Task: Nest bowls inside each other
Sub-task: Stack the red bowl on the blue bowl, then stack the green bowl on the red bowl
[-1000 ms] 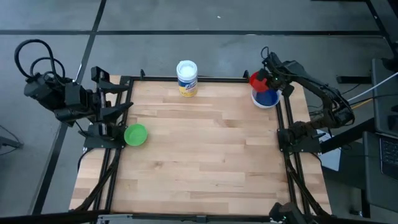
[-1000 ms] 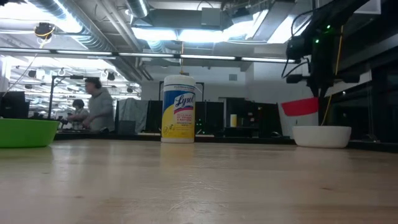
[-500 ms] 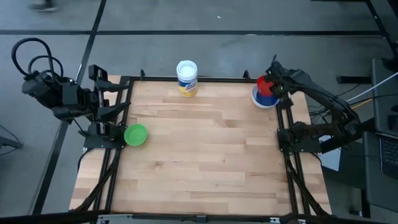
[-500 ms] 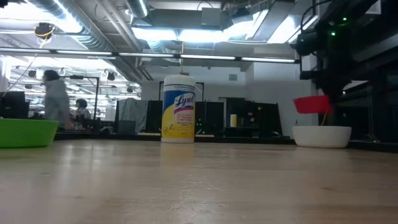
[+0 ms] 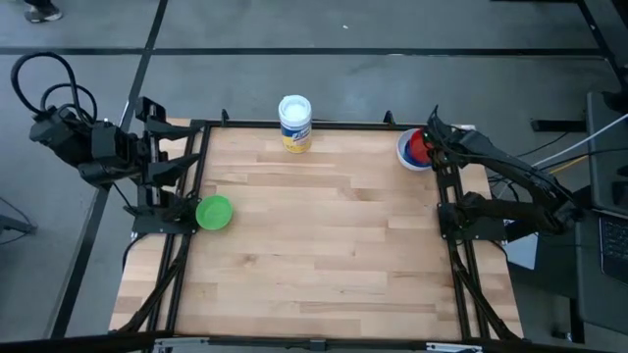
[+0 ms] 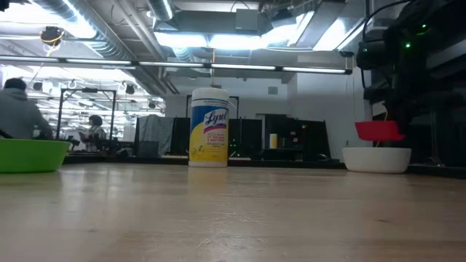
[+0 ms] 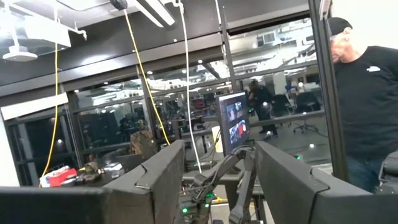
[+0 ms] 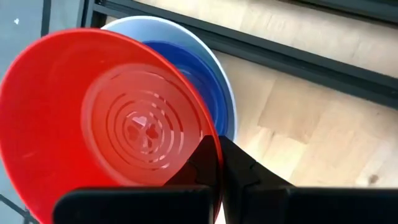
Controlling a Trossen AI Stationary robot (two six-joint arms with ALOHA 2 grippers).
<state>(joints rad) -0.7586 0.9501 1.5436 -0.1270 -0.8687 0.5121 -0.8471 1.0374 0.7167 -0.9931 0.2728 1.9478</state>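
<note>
My right gripper [image 5: 433, 147] is at the table's far right corner, shut on a red bowl [image 5: 419, 144]. In the low view the red bowl [image 6: 378, 130] hangs just above a white bowl [image 6: 377, 159] that stands on its base. The right wrist view shows a dark blue bowl [image 8: 200, 81] nested in that pale bowl [image 8: 163, 26]. A green bowl [image 5: 214, 212] stands on its base at the table's left edge. My left gripper [image 7: 214, 158] is open, raised beyond the left edge and holding nothing. My right gripper pinches the red bowl's rim [image 8: 210, 144] between its two fingers, one finger inside the bowl and one outside. The fingers come from above, slanting down. The bowl is lifted clear over the stacked bowls, mouth up and nearly level.
A white canister with a yellow label [image 5: 294, 123] stands at the middle of the far edge. Dark frame rails [image 5: 446, 226] run along the table's left and right sides. Bare wood [image 5: 324, 245] spans the middle. People show in the room beyond.
My right gripper has carried the red bowl toward the table's near and right edges and a little down, so it now hangs over the stacked bowls. The wrist has rolled, and the bowl has gone from tilted to nearly level.
</note>
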